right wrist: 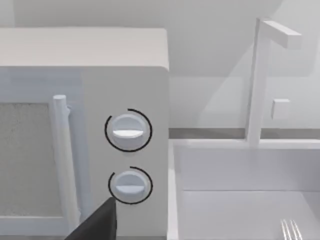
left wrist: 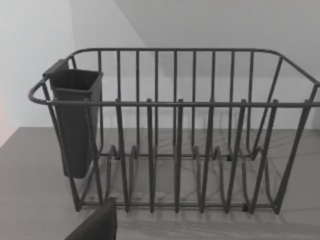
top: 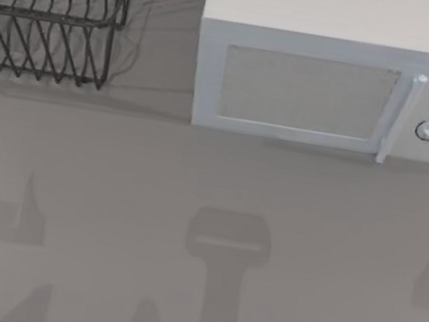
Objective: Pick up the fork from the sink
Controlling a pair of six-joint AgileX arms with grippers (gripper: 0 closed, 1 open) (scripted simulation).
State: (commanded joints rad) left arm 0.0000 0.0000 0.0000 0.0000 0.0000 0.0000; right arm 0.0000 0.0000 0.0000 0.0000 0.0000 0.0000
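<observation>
Grey desk (top: 196, 174) from above carries a microwave (top: 325, 80) at its back edge and a wire dish rack (top: 50, 12) at the back left corner. Left wrist view faces that rack and its dark cup (left wrist: 75, 120). Right wrist view shows the microwave's dials (right wrist: 128, 131), the white sink (right wrist: 240, 200) beside it, and the fork (right wrist: 290, 231) tines in the basin; whether either pincer is open or closed cannot be told

Surface: grey counter (top: 195, 182), bare across its front and middle.
Far left corner: dark wire dish rack (top: 50, 12), stood on the counter, a dark cutlery cup (left wrist: 75, 120) hung on one end.
Far edge, centre to right: white microwave (top: 326, 72), door handle and two dials at its right end.
Right edge: white sink (right wrist: 240, 200), set just beside the microwave.
</observation>
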